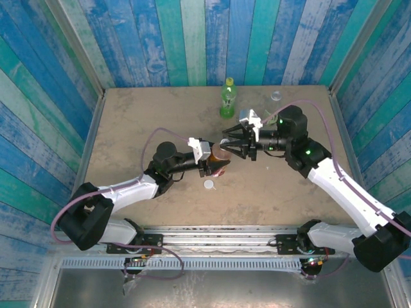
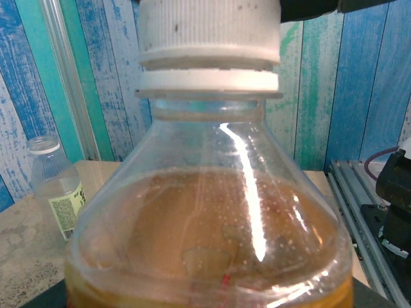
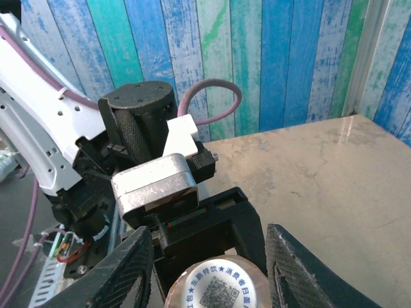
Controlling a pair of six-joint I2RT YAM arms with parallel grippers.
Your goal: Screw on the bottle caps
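At the table's (image 1: 128, 128) centre, I am watching the left gripper (image 1: 215, 168) clamping the amber bottle (image 2: 212, 237) while the right gripper (image 1: 228, 146) is hanging wide, fingers (image 3: 136, 264) flanking its white cap (image 3: 215, 287); contact I cannot tell.

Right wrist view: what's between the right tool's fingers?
The white cap on the amber bottle, printed top facing the camera, the right tool's fingers spread either side of it. The right wrist view shows it.
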